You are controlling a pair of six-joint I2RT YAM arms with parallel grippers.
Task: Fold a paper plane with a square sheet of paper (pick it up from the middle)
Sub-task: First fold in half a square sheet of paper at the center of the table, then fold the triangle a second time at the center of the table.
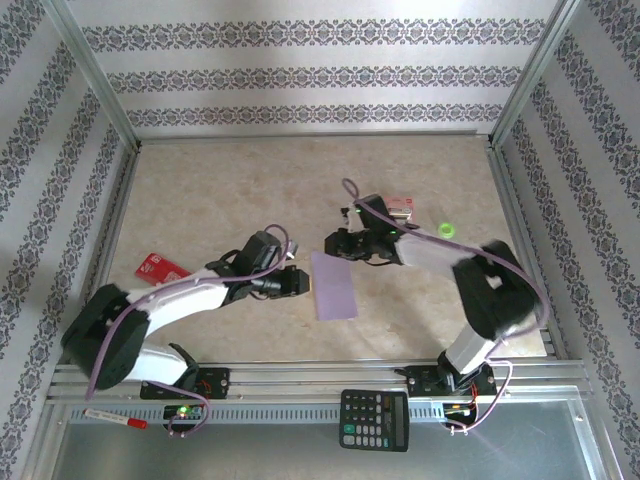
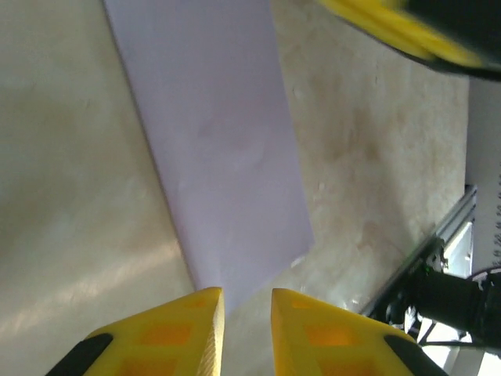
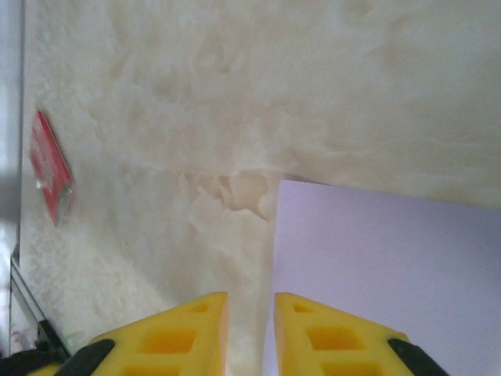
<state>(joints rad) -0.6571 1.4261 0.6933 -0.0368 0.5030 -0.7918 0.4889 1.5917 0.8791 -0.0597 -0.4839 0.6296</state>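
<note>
Lying flat mid-bench, the lavender paper (image 1: 334, 285) is a smooth matte oblong w/ crisp edges, between both tools. Left tool (image 1: 301, 283) & right tool (image 1: 332, 243): yellow fingers narrowly apart, gripping nothing. Red-and-white packet (image 1: 160, 268): print unreadable. Marbled beige bench (image 1: 200, 190) stretches wide beyond.

Both wrist views cut off the square sheet of paper (image 2: 219, 141) at their picture edges.
</note>
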